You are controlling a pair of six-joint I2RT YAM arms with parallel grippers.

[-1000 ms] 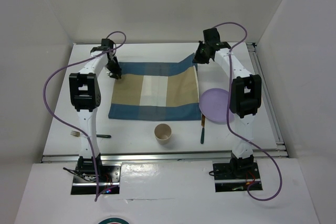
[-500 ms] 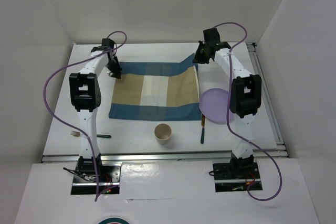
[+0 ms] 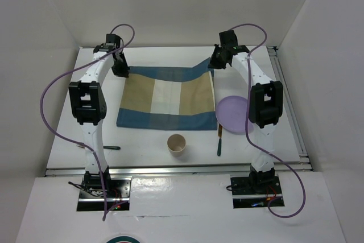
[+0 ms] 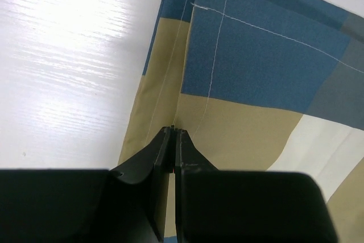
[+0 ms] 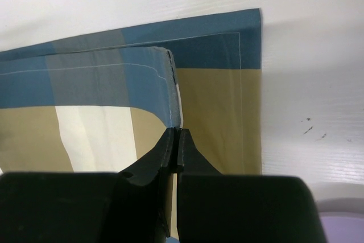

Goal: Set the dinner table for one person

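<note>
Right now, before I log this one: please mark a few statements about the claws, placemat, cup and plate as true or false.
1. The left claw and the right claw are each pinched shut on the placemat. True.
2. The cup stands on the placemat. False: it stands on the bare table, nearer the arm bases than the placemat is.
3. The purple plate lies to the right of the placemat. True.
4. The placemat lies fully flat. False: its far right corner is folded over in the right claw.
</note>
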